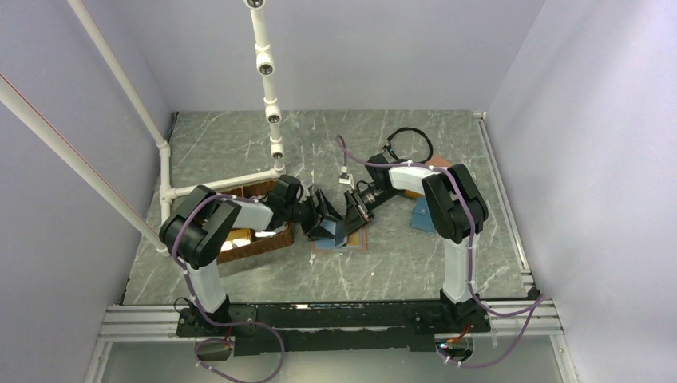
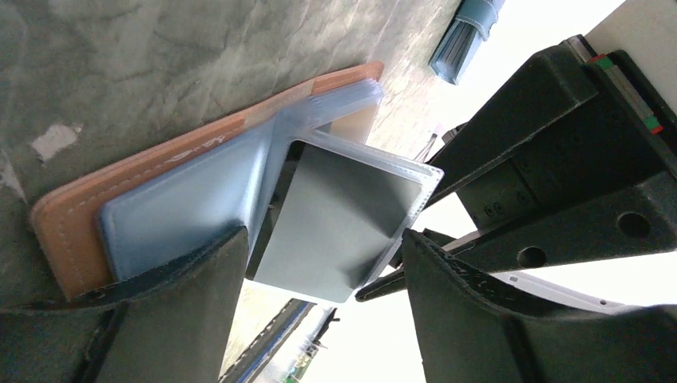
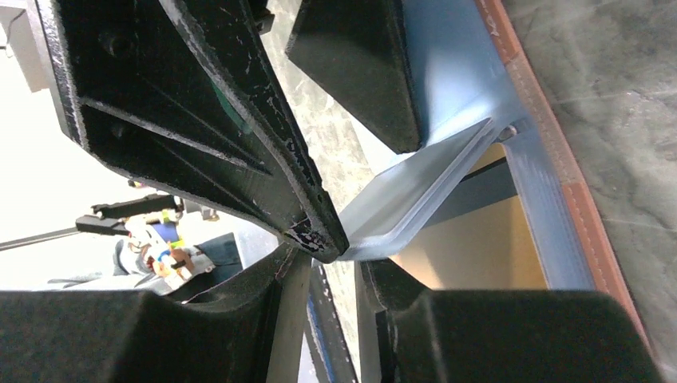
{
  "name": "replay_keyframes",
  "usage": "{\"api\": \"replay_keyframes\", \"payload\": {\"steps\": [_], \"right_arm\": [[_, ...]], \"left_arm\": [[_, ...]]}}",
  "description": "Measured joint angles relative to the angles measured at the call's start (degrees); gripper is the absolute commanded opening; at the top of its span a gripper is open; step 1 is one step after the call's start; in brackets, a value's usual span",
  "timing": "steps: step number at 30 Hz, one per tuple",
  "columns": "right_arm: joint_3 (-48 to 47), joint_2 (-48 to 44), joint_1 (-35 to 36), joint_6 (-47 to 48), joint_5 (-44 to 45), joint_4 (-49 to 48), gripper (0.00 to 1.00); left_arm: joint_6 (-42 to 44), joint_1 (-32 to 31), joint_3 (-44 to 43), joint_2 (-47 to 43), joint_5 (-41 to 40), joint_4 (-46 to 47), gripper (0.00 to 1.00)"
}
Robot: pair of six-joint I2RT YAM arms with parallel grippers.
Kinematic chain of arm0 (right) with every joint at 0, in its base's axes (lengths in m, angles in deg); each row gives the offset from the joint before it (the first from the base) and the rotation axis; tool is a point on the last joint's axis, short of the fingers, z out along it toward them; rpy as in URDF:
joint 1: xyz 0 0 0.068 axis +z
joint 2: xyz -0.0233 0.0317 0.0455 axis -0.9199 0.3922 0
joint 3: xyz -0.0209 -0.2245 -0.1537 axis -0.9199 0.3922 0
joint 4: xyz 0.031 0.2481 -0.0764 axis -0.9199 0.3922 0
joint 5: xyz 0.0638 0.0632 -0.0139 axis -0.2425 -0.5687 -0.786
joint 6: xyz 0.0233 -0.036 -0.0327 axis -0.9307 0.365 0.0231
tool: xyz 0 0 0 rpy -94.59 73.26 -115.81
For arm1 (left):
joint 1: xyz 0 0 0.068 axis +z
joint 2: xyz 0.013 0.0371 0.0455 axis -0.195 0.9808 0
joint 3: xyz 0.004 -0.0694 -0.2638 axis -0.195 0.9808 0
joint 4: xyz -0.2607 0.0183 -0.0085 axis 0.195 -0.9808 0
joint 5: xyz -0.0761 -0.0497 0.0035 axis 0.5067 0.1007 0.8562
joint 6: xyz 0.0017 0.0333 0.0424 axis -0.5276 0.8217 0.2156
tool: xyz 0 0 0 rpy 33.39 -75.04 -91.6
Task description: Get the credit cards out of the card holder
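In the top view, the card holder [image 1: 343,242] is lying open on the marbled table [image 1: 399,267], near the middle and toward the near side. The left gripper [image 1: 323,214] and right gripper [image 1: 354,209] are meeting nose to nose just above it, tilting down from either side. A brown basket [image 1: 259,243] is sitting left of the card holder, under the left arm. A teal-blue wallet [image 1: 421,214] is lying to the right.

In the left wrist view, the card holder is showing its salmon edge and light-blue lining flat on the table. A clear sleeve [image 2: 415,179] is standing up out of it, carrying a grey credit card [image 2: 335,231]. The left gripper's fingers [image 2: 192,303] are spreading wide, one on each side of the card and gripping nothing.

In the right wrist view, the right gripper's fingers [image 3: 479,335] are standing only a narrow gap apart. The corner of the raised sleeve is reaching that gap, right beside one fingertip of the left gripper. The right fingers are not yet pinching the sleeve.
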Motion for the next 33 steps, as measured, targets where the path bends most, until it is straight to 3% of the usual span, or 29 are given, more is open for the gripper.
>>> {"api": "replay_keyframes", "payload": {"steps": [7,13,24,33], "right_arm": [[0.0,0.0,0.0,0.1,-2.9,0.0,0.38],[-0.1,0.0,0.0,0.2,-4.3,0.0,0.37],[-1.3,0.6,1.0,-0.2,-4.5,0.5,0.18],[-1.2,0.7,1.0,-2.2,-2.9,0.4,0.09]], "left_arm": [[2.6,0.0,0.0,-4.3,-3.5,-4.8,0.98],[4.2,0.1,-1.4,-5.5,-5.0,-8.2,1.0],[4.8,0.4,-2.4,-4.7,-5.1,-10.3,0.99],[3.9,0.9,-2.4,-4.0,-4.5,-9.8,1.0]]}}
